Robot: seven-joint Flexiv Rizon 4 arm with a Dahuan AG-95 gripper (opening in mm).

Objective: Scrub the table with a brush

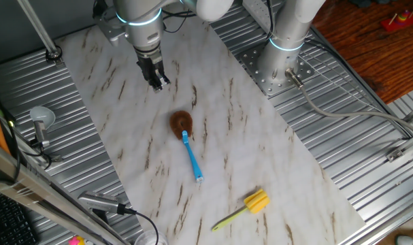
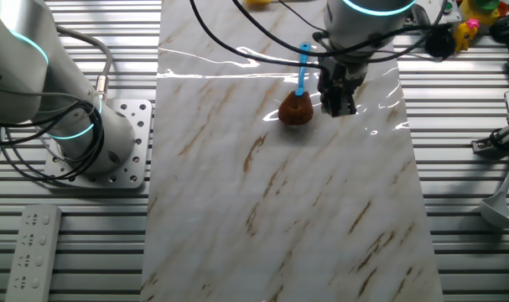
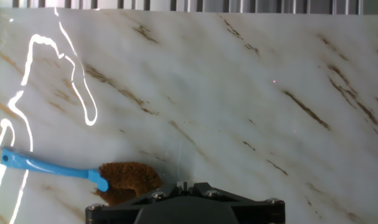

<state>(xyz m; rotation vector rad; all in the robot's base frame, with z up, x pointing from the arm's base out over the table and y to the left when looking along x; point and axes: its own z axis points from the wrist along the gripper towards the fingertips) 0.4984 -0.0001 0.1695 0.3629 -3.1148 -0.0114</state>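
The brush (image 1: 188,148) lies flat on the white marble-look table (image 1: 260,156), with its brown bristle head towards my gripper and its light-blue handle pointing away. My gripper (image 1: 157,83) hovers just past the bristle head, apart from it, with the fingers together and nothing between them. In the other fixed view the gripper (image 2: 339,106) is right of the brush (image 2: 297,106), above the table (image 2: 304,210). In the hand view the brush (image 3: 108,177) lies at the lower left of the table (image 3: 238,93), and the gripper (image 3: 183,185) shows only as a dark block at the bottom edge.
A yellow-headed brush (image 1: 250,206) lies near the table's front edge. A second arm's base (image 1: 282,62) stands on the ribbed metal beside the table; it also shows in the other fixed view (image 2: 86,138). A camera with a cable and metal tools (image 1: 40,121) lie on the metal.
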